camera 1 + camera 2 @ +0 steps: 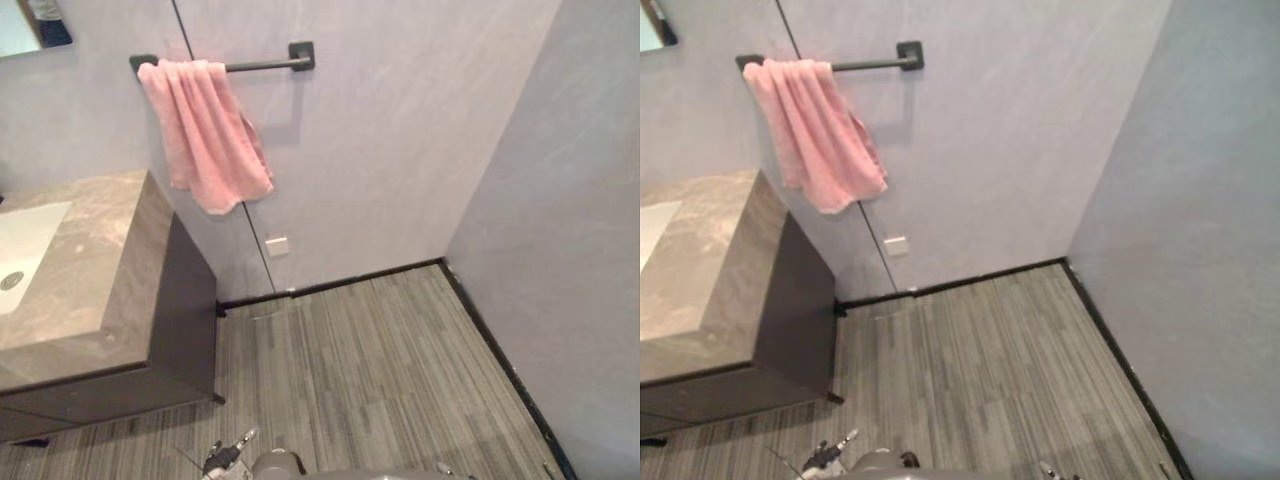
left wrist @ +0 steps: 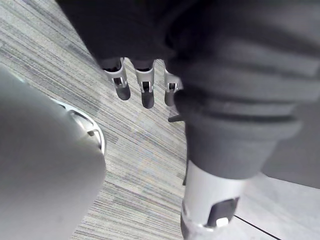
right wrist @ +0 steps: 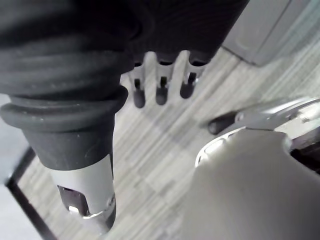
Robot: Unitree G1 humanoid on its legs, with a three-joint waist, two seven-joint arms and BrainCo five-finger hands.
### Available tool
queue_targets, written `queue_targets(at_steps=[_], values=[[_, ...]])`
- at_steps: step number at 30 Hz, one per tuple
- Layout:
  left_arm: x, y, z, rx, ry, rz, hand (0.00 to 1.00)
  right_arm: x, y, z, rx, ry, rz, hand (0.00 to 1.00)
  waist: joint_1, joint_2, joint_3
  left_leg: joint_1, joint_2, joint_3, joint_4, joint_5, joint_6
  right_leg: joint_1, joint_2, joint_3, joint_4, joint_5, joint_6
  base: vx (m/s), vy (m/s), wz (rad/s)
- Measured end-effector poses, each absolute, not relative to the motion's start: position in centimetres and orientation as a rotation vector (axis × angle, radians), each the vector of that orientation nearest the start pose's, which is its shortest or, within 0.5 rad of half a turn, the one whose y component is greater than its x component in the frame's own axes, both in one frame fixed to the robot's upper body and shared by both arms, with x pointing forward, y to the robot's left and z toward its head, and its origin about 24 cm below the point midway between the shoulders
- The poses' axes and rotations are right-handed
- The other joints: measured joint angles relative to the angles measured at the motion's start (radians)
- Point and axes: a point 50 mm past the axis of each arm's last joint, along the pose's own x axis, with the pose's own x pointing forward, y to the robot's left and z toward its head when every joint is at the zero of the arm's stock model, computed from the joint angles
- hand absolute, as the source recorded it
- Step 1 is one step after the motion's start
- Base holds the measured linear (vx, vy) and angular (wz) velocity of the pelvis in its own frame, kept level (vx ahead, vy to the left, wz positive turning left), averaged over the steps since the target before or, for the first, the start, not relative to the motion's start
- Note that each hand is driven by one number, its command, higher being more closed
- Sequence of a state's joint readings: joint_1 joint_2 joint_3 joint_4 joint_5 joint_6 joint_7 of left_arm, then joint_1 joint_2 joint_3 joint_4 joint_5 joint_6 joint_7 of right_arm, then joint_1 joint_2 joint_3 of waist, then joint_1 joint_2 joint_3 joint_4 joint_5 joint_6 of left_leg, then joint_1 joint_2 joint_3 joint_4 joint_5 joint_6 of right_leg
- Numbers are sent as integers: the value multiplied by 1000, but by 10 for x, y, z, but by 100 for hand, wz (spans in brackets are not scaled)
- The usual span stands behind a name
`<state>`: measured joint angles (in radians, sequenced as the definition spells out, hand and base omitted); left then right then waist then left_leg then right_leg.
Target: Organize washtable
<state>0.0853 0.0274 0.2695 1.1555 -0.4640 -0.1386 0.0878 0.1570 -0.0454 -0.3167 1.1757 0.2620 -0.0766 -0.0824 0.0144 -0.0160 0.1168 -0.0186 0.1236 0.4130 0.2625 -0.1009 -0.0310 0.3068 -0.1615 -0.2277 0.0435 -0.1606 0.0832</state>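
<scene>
Both hands hang loose, washtable off to my left.
I see the left hand point(image 2: 146, 92) and right hand point(image 3: 161, 89) over the striped floor point(image 1: 380, 370), fingers straight and relaxed, empty. The washtable point(image 1: 100, 270), with its white sink point(image 1: 25, 245), sits against the wall. A pink towel point(image 1: 205, 135) is draped on the dark bar point(image 1: 265, 65) above its far corner.

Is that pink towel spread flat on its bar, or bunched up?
Bunched up. The towel hangs gathered in folds at the left end of the bar, whose right part is bare.
</scene>
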Motion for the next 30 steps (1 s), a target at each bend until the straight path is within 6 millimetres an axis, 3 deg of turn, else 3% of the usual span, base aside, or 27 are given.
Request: queue_targets(at_steps=[1, 2, 3, 4, 6, 7, 9, 10, 11, 13, 15, 16, 17, 19, 22, 24, 25, 27, 29, 30], values=[[69, 198, -168, -452, 1045, 671, 0, 32, -209, -172, 297, 1201, -617, 0, 0, 3, -3, 26, -9, 0, -41, 0, 0, -30, -6, 23, 59, 0, 0, 39, 75, -38], [67, 193, -169, -467, 1056, 673, 0, 29, -214, -172, 302, 1202, -641, 0, 2, 20, -4, 72, -24, -12, -111, -7, -2, -91, -12, 72, 204, -4, -1, 34, 122, -66], [64, 191, -170, -464, 1068, 669, 0, 29, -216, -171, 311, 1194, -662, 0, 1, 37, -3, 129, -40, -24, -171, -7, -3, -218, -21, 132, 500, -13, -7, 0, 122, -57], [63, 193, -170, -459, 1070, 671, 0, 30, -215, -172, 315, 1193, -661, 0, -4, 35, 1, 140, -45, -20, -173, -7, -3, -250, -30, 144, 575, -7, -12, 21, 104, -33], [60, 204, -170, -416, 1086, 670, 0, 20, -201, -174, 346, 1222, -666, 0, -27, -25, 3, 242, -106, -23, -237, -6, -2, -334, -107, 148, 824, 88, -25, 109, 88, -1], [60, 205, -170, -403, 1089, 660, 0, 20, -201, -174, 348, 1219, -669, 0, -29, -27, 4, 258, -111, -23, -248, -6, -1, -349, -119, 142, 856, 110, -29, 181, 71, -12], [64, 204, -169, -348, 1102, 604, 0, 23, -203, -174, 354, 1206, -673, 0, -43, -18, 6, 279, -99, -42, -254, -16, 19, -397, -120, 97, 911, -2, -22, 155, 15, -5], [68, 200, -170, -302, 1117, 538, 0, 27, -204, -173, 355, 1192, -665, 0, -63, 1, 9, 288, -71, -59, -254, -18, 20, -425, -90, 38, 857, -83, -13, 145, -48, 18], [70, 198, -170, -295, 1124, 518, 0, 28, -204, -173, 354, 1189, -666, 0, -63, 5, 15, 293, -58, -63, -256, -19, 19, -435, -70, 28, 816, -98, -10, 204, -96, 29], [78, 197, -169, -268, 1123, 471, 0, 29, -205, -172, 354, 1181, -666, 0, -63, 8, 29, 302, -20, -82, -272, -26, 8, -463, 16, 42, 585, -92, -9, 244, -163, 33], [79, 197, -169, -281, 1113, 479, 0, 28, -204, -172, 353, 1179, -665, 0, -60, 6, 29, 318, -12, -93, -290, -36, -10, -475, 59, 122, 335, -13, -14, 310, -211, 37], [77, 197, -169, -294, 1108, 492, 0, 28, -205, -172, 349, 1179, -660, 0, -59, 6, 29, 329, -11, -103, -291, -49, -34, -465, 71, 162, 266, 102, -24, 419, -229, 36], [72, 186, -171, -342, 1116, 509, 0, 27, -214, -170, 324, 1168, -662, 0, -59, 30, 23, 348, 16, -101, -298, -52, -57, -450, 101, 148, 272, 123, -55, 431, -198, 29], [73, 177, -171, -355, 1111, 492, 0, 32, -221, -168, 308, 1145, -666, 0, -58, 61, 20, 357, 41, -88, -298, -20, -97, -455, 116, 123, 317, 68, -71, 399, -148, 25], [73, 178, -170, -371, 1094, 511, 0, 32, -221, -168, 301, 1147, -661, 0, -56, 56, 16, 374, 76, -87, -262, 31, -106, -382, 127, 74, 311, 19, -91, 382, -231, 50], [74, 192, -167, -397, 1045, 574, 0, 35, -213, -169, 309, 1147, -642, 0, -52, 23, 12, 264, 120, -142, -10, 15, -97, -307, 125, 39, 246, 15, -98, 266, -261, 55], [76, 197, -165, -404, 1027, 597, 0, 38, -211, -169, 307, 1137, -634, 0, -43, 8, 16, 161, 162, -170, 201, 6, -94, -275, 129, 19, 215, 15, -99, 127, -170, 36], [75, 196, -166, -411, 1030, 597, 0, 36, -213, -168, 312, 1133, -652, 0, -22, 14, 17, 73, 211, -151, 361, -3, -91, -197, 135, -21, 163, 15, -106, 158, -151, 37], [76, 194, -166, -409, 1032, 593, 0, 34, -214, -168, 305, 1141, -655, 0, -19, 17, 15, 78, 201, -109, 278, -5, -85, -152, 127, -33, 132, 15, -106, 98, -14, 22], [76, 193, -166, -401, 1037, 591, 0, 35, -212, -169, 307, 1143, -652, 0, -8, 16, 13, 92, 163, -99, 149, 2, -83, -139, 119, -28, 124, 13, -102, 78, 63, 4]])
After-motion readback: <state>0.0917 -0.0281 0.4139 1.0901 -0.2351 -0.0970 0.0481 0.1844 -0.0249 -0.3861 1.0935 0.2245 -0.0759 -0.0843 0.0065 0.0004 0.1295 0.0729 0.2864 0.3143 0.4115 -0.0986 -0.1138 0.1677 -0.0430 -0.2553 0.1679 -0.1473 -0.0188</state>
